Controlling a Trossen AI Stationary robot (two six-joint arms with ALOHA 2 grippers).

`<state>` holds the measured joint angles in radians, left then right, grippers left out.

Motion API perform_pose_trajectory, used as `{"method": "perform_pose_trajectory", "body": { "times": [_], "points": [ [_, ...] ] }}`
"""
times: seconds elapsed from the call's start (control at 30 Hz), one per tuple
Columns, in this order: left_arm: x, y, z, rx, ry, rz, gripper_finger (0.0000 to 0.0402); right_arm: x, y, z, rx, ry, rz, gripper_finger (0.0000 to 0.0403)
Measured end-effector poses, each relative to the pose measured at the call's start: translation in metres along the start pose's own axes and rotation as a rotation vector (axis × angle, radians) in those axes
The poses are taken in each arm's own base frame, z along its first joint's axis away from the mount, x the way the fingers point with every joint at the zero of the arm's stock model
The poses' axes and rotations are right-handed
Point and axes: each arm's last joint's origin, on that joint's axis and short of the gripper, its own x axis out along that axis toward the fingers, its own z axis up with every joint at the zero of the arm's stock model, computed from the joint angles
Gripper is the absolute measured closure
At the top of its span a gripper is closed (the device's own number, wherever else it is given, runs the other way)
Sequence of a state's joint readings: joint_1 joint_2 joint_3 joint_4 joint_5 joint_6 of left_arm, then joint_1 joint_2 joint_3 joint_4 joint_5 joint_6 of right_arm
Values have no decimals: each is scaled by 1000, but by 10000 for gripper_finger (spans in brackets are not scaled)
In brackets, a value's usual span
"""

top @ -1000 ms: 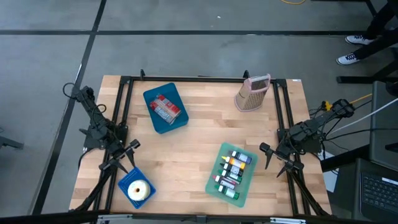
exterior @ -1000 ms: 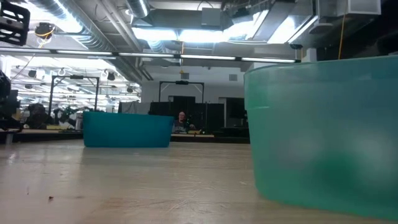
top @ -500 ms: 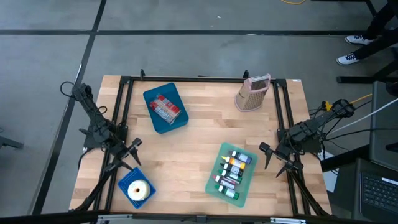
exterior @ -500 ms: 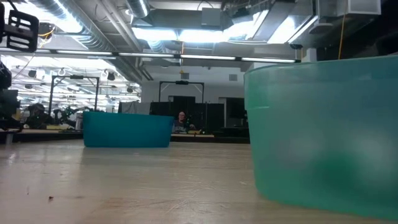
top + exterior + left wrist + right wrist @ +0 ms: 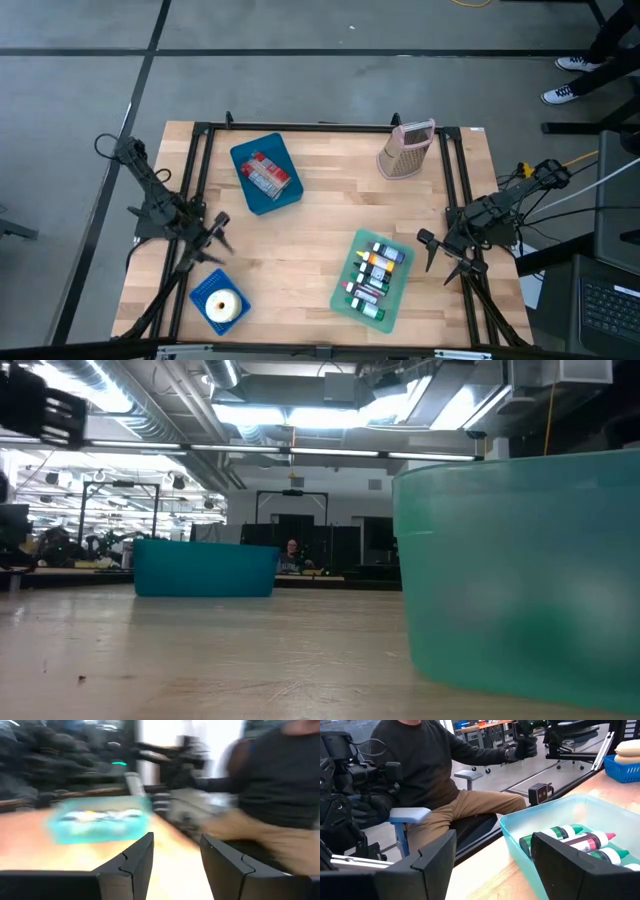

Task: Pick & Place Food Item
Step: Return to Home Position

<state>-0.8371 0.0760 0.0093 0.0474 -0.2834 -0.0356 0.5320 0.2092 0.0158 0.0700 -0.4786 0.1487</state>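
High view, from my remote seat, nearest edge first. A small blue basket (image 5: 200, 292) with a pale ring-shaped pastry (image 5: 222, 304) sits at the near left corner of the table (image 5: 320, 225). The green bin (image 5: 343, 283) sits near right, its long axis running near to far with a slight tilt. The food colouring bottles (image 5: 372, 275) lie inside it, side by side across its width.

Just beyond the basket, the left gripper (image 5: 218, 232) hangs at the left edge, fingers spread, holding nothing. It is well apart from the green bin. The right gripper (image 5: 428, 252) sits at the right edge, just beside the green bin's far end, and it too is spread wide and empty. From that gripper the bin lies inward, toward the table's middle, so the right arm is the nearer one.

Farther back, a blue bin (image 5: 241, 180) holds a red and white packet. A pink grater (image 5: 404, 152) stands at the far right.

I can't yet judge the placing done. The left arm is still moving, and the right one is already clear of the green bin's rim.

Beyond the table, the right wrist view shows a seated person (image 5: 420, 765).
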Motion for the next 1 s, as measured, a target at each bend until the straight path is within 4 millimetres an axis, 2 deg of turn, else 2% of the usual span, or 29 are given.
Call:
{"method": "perform_pose_trajectory", "body": {
  "times": [0.07,0.17,0.27,0.53,0.7,1.0],
  "points": [
    [1,5,1,57,-7,90,245,0,0,0,-12,0,-1,149],
    [1,12,2,127,-10,123,248,0,0,0,-26,0,0,149],
    [1,19,2,114,-13,163,248,0,0,0,-27,0,0,149],
    [1,38,1,39,-4,78,246,0,0,0,-38,0,0,149],
    [-1,49,0,22,17,166,251,0,0,0,-25,0,0,149],
    [-3,55,1,118,17,271,245,0,0,0,11,0,0,149]
  ]
}}
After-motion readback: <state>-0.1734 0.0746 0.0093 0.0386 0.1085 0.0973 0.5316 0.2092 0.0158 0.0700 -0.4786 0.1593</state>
